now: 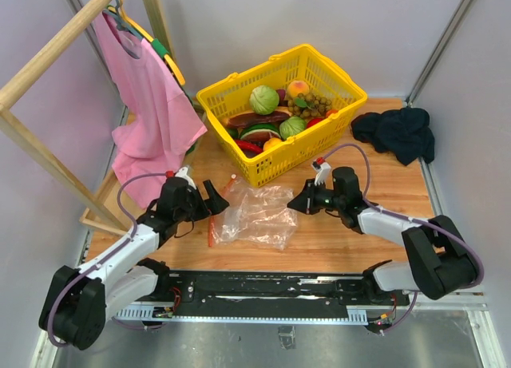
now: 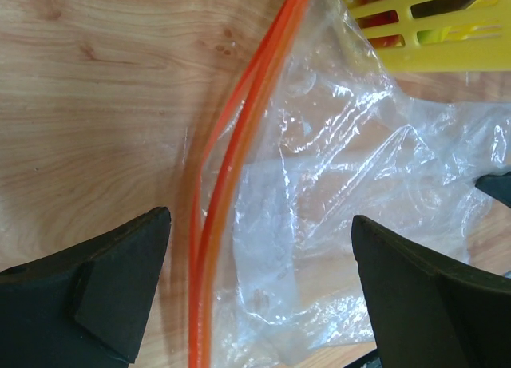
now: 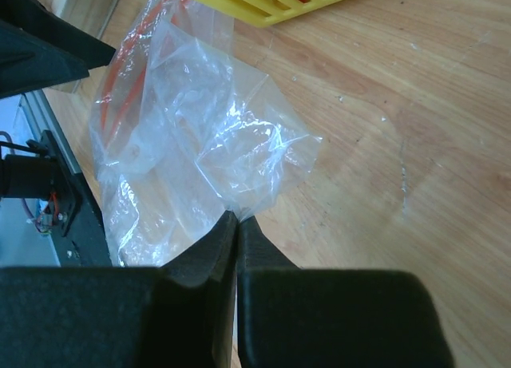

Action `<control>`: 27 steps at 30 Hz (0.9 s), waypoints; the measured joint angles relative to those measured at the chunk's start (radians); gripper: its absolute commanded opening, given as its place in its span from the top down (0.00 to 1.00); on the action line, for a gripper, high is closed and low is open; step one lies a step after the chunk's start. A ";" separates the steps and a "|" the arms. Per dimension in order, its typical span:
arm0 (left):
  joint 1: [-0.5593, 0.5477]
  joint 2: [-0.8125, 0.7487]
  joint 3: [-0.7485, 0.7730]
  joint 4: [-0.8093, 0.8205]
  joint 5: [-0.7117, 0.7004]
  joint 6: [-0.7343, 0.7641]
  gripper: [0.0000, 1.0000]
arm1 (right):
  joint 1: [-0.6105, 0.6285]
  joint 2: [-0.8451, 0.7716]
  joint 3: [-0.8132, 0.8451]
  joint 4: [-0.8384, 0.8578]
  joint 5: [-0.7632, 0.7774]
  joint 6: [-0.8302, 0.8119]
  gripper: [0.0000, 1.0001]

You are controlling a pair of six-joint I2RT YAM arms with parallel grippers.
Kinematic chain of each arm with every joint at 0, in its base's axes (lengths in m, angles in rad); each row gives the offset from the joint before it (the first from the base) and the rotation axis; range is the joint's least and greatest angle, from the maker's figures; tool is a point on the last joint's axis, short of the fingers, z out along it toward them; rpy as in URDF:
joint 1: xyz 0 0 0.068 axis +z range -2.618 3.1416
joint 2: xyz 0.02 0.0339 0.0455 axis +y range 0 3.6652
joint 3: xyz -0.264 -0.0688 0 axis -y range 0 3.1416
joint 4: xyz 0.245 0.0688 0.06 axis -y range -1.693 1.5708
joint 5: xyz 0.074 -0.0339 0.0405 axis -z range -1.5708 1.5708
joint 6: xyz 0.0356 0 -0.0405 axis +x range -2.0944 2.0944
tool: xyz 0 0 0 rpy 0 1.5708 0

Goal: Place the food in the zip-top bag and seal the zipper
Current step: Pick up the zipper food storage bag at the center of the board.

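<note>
1. Flat and crumpled on the desk (image 1: 383, 184): zip-top bag (image 1: 259, 216), just in front of the yellow basket (image 1: 275, 164), between both hands. Wood grain visible through the clear plastic.
2. Along the bag's left edge: zipper (image 1: 211, 231), far end close to the basket, near end toward the arm bases. Shows in the left wrist view as two orange tracks, parting toward the near end.
3. Over the zipper edge: left hand (image 1: 209, 204), fingers (image 2: 120, 280) spread wide, gripping nothing. Zipper and bag plastic lie in the gap between them. Cannot tell whether the tips touch the desk.
4. At the bag's right edge: right hand (image 1: 297, 202), fingers (image 3: 200, 264) pressed together, pinching a fold of the clear plastic at the tips.
5. Inside the basket: food (image 1: 263, 99), green cabbage plus red, yellow and dark pieces piled together, apart from the bag.
6. Off to the sides: pink garment (image 1: 152, 112) hanging from a wooden rack (image 1: 48, 58) at left, dark cloth (image 1: 395, 132) heaped on the desk at far right.
</note>
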State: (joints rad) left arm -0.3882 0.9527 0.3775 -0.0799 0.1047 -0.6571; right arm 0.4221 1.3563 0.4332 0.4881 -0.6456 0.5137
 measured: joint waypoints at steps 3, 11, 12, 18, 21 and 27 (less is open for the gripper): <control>0.030 0.011 -0.025 0.048 0.056 -0.015 0.03 | -0.010 -0.035 0.000 -0.056 0.011 -0.048 0.99; 0.064 0.085 -0.054 0.175 0.216 -0.048 0.11 | -0.011 -0.057 0.000 -0.192 0.120 -0.133 0.99; 0.067 0.098 -0.062 0.198 0.237 -0.056 0.12 | -0.011 -0.057 0.000 -0.206 0.135 -0.139 1.00; 0.076 0.149 -0.091 0.268 0.306 -0.087 0.16 | -0.012 -0.061 0.000 -0.235 0.199 -0.154 1.00; 0.078 0.166 -0.098 0.304 0.336 -0.104 0.22 | -0.013 -0.069 0.000 -0.237 0.216 -0.156 0.99; 0.079 0.219 -0.116 0.395 0.409 -0.139 0.28 | -0.013 -0.072 0.000 -0.237 0.237 -0.156 0.99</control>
State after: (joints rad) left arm -0.3096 1.1713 0.2611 0.3153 0.5140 -0.7963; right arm 0.4091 1.2846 0.4328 0.2516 -0.4091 0.3576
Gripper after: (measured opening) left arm 0.739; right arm 0.011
